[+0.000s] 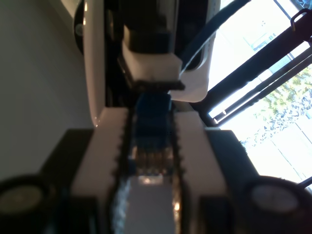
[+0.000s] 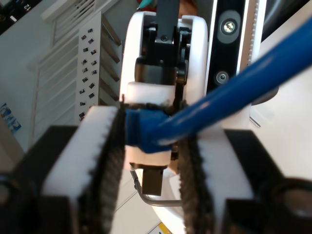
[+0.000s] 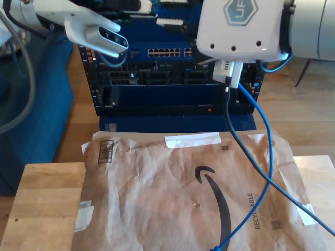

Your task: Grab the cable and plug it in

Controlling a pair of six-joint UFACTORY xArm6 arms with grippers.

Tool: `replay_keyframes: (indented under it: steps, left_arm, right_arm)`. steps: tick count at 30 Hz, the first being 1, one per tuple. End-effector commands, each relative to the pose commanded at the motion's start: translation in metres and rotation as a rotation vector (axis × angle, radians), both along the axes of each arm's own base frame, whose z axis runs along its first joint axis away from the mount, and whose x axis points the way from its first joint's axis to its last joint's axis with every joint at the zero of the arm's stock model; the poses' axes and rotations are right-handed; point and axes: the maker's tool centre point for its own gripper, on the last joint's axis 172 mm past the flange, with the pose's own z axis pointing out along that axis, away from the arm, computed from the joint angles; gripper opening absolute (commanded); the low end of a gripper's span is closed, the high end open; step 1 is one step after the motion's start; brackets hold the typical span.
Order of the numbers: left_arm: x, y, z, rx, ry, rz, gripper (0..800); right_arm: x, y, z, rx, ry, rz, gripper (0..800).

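Beyond the far edge of a light wooden worktop, a dark blue rack of network gear with rows of ports, and wood floor to the exterior view's right of it. Spread over most of the worktop, a crumpled brown paper mailer with a black curved-arrow logo and a strip of white tape near its far edge. Overhead at the exterior view's upper right, a large white arm housing; at that view's upper left, a slimmer white arm part, well apart from it. From under the large housing, a thin bright blue network cable hanging down beside a thicker dark cable, then crossing the mailer toward the worktop's near side. Close up, my first hand closed tight on the blue network cable's clear-tipped plug, toothed black pads pressing both its sides, metal contacts facing the camera. Across from it, a white finger with a black pad touching the plug's far end. My second hand likewise clamped, pads against the blue boot at the cable's end, the cable itself leading away past one finger. Cannot tell from the exterior view which arm carries which hand.
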Motion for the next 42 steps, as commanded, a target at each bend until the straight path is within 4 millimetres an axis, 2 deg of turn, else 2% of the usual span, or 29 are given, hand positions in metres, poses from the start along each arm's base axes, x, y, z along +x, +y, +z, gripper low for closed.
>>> replay_keyframes:
  steps: [5,6,7,8,9,10,11,15,18,20,22,24,25,27,28,30,34,36,39,42]
  left_arm:
    - [0.000,0.000,0.001,0.001,-0.003,0.000,32]
    - [0.000,0.000,0.001,0.001,-0.005,0.000,60]
    - [0.000,0.000,0.000,0.001,-0.001,0.001,200]
    - [0.001,0.000,0.000,0.000,-0.005,0.008,438]
    - [0.002,0.000,0.000,-0.003,-0.012,0.013,643]
    - [0.004,0.000,-0.001,-0.009,-0.028,0.022,754]
    - [0.004,0.000,0.000,-0.019,-0.056,0.030,797]
    - [0.010,-0.001,0.000,-0.020,-0.091,0.057,799]
    - [0.028,0.008,-0.001,0.027,-0.119,0.133,799]
    - [0.043,0.028,-0.024,0.139,-0.123,0.195,799]
    - [0.047,0.037,-0.060,0.298,-0.130,0.207,800]
    - [0.051,0.050,-0.096,0.431,-0.162,0.216,800]
    - [0.054,0.058,-0.109,0.478,-0.191,0.225,800]
    - [0.051,0.069,-0.122,0.549,-0.268,0.222,800]
    - [0.047,0.075,-0.127,0.583,-0.302,0.213,800]
    - [0.038,0.086,-0.141,0.642,-0.359,0.175,800]
    - [0.022,0.136,-0.173,0.775,-0.404,0.134,800]
    - [0.006,0.154,-0.182,0.821,-0.422,0.118,800]
    - [-0.030,0.180,-0.202,0.879,-0.453,0.068,800]
    - [-0.086,0.212,-0.230,0.967,-0.429,0.004,800]
  right_arm:
    - [0.000,0.000,0.001,0.014,0.007,0.000,72]
    - [0.000,0.000,0.001,0.015,0.008,0.000,55]
    - [0.000,0.000,0.001,0.016,0.009,-0.002,33]
    - [0.000,0.000,0.001,0.023,0.013,-0.002,20]
    - [0.000,0.000,0.001,0.024,0.013,-0.002,9]
    - [0.000,0.000,0.001,0.027,0.015,-0.002,8]
    - [0.000,0.000,0.001,0.026,0.014,-0.002,4]
    - [0.005,0.001,-0.005,0.019,0.025,-0.007,2]
    - [0.026,-0.006,-0.027,-0.006,0.036,-0.061,2]
    - [0.040,-0.015,-0.048,-0.033,0.042,-0.112,2]
    - [0.048,-0.020,-0.061,-0.072,0.035,-0.134,1]
    - [0.060,-0.028,-0.083,-0.140,0.019,-0.166,1]
    - [0.069,-0.034,-0.096,-0.196,-0.003,-0.189,0]
    - [0.086,-0.053,-0.119,-0.312,-0.075,-0.249,0]
    - [0.093,-0.066,-0.130,-0.346,-0.109,-0.297,0]
    - [0.103,-0.091,-0.134,-0.370,-0.178,-0.400,0]
    - [0.108,-0.099,-0.169,-0.424,-0.147,-0.410,0]
    - [0.117,-0.116,-0.181,-0.446,-0.125,-0.437,0]
    - [0.125,-0.134,-0.197,-0.469,-0.094,-0.467,0]
    - [0.125,-0.136,-0.208,-0.480,-0.078,-0.465,0]
